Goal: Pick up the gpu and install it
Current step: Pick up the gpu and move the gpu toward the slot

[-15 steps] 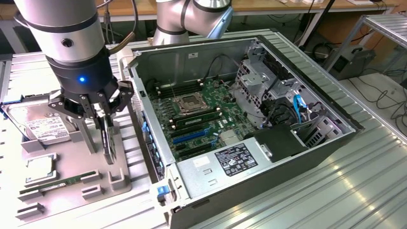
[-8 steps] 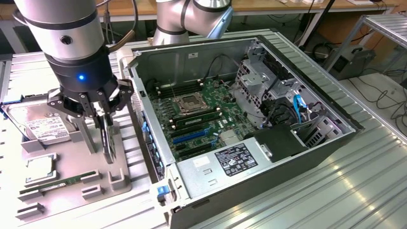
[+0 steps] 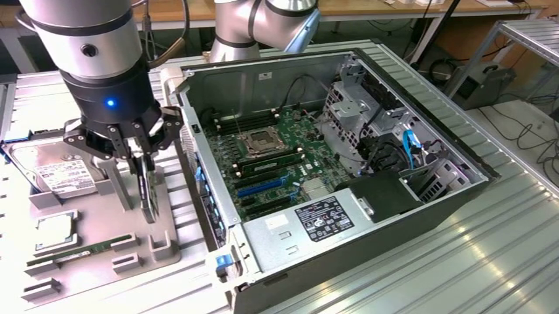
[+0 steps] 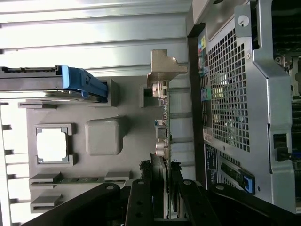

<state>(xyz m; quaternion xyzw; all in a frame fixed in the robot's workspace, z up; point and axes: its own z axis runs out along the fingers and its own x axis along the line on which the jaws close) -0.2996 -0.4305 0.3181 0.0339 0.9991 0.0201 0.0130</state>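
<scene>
Grips the gpu (image 3: 148,196) with the gripper (image 3: 143,167), hung straight down from the arm (image 3: 91,46) over the grey tray (image 3: 105,222). Seen from the wrist, has the gripper (image 4: 162,172) closed on the gpu (image 4: 162,122), a black finger (image 4: 145,173) pressed to each flat face with no gap to make out. Holds the gpu upright on its long edge, at the side of the tray nearest the computer case (image 3: 349,275), lower edge down among the tray's grey posts. Impossible to tell whether seated in the tray or raised just clear of it. Shows the silvery bracket (image 4: 165,70) at the end of the gpu away from the gripper, just beside a small post of the tray.

Also on the tray:
- a hard drive (image 3: 52,173) with a white label, at the corner far from the case, with a blue rail (image 4: 84,84) along one side
- a square processor chip (image 3: 54,233) lying flat in a framed pocket, toward the tray's edge away from the case
- a green memory stick (image 3: 78,252) standing on its long edge in a slot near the chip, well apart from the gpu

Just beside the tray, on the exterior view's right of it: the computer case, on its side with the open face up, motherboard (image 3: 271,157) bare inside. Under the tray and the case: a ribbed metal table (image 3: 454,261).
</scene>
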